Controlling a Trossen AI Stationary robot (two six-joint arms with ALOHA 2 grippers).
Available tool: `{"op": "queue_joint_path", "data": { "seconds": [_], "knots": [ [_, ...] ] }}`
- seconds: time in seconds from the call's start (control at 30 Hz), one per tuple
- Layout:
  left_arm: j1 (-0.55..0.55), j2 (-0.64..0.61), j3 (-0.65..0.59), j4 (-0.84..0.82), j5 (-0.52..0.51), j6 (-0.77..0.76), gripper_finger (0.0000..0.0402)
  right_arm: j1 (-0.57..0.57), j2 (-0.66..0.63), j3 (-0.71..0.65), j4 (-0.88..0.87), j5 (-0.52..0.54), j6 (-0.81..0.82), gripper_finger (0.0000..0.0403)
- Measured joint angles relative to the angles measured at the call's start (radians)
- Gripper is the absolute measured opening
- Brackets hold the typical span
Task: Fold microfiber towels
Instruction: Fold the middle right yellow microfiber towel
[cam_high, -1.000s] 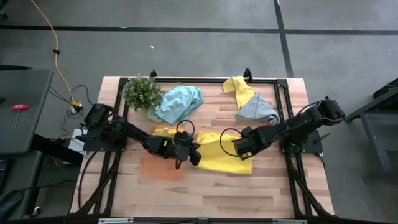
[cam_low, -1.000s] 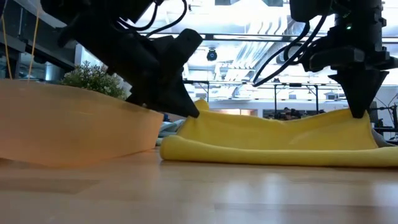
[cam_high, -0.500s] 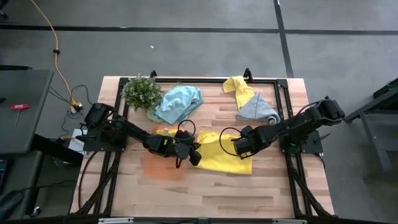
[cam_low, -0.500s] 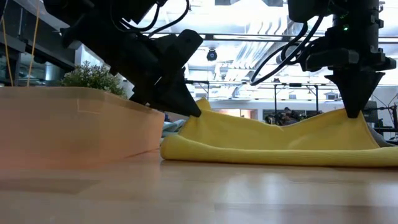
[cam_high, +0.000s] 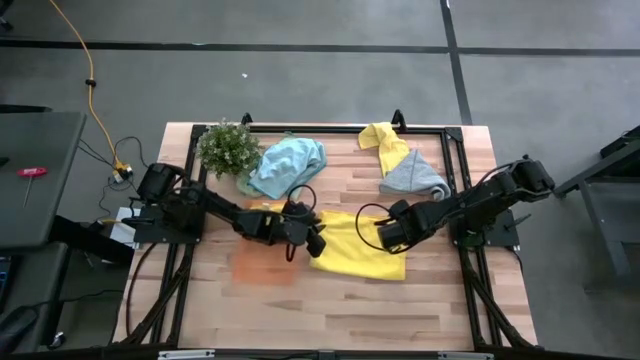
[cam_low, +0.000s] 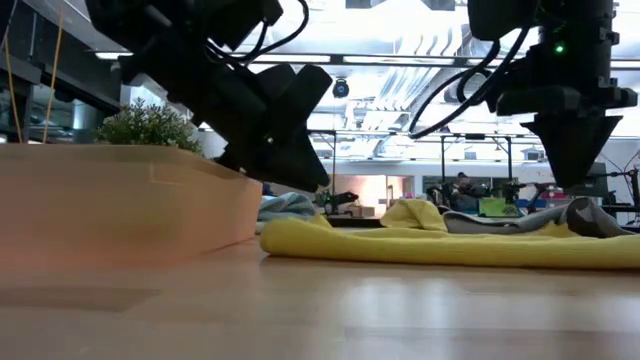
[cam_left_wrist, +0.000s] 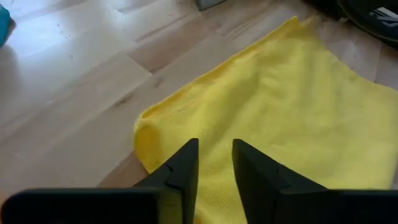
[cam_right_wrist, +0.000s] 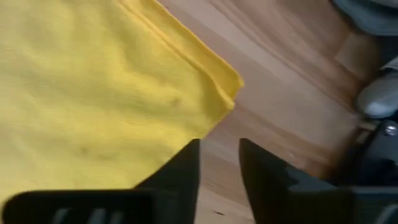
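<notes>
Two grippers hang just above a folded yellow towel (cam_high: 362, 247) lying flat at the middle of the wooden table (cam_high: 330, 310) — the left gripper (cam_high: 316, 243) over its left edge, the right gripper (cam_high: 381, 235) over its right part, each with fingers slightly parted and holding nothing. A light blue towel (cam_high: 288, 165) sits crumpled beside the plant (cam_high: 227, 147) — well apart from another yellow towel (cam_high: 384, 144) and a grey towel (cam_high: 412, 175) bunched together at the far right. The orange tray (cam_high: 262, 266) lies beneath the left arm.

Black jointed arms, looped cables, wedge-shaped fingers
</notes>
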Motion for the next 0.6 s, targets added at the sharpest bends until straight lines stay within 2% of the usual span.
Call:
{"op": "queue_joint_path", "data": {
  "seconds": [0.17, 0.3, 0.6],
  "knots": [
    [0.018, -0.004, 0.000, 0.000, 0.019, 0.037, 0.0132, 0.000, -0.011, 0.000, -0.051, 0.009, -0.007, 0.0177],
    [0.042, -0.043, 0.000, -0.016, 0.033, 0.085, 0.0154, 0.000, -0.058, 0.000, -0.058, 0.042, -0.007, 0.0217],
    [0.083, -0.141, -0.001, -0.016, 0.125, 0.165, 0.0168, 0.001, -0.183, 0.000, -0.055, 0.104, -0.046, 0.0234]
  ]
}}
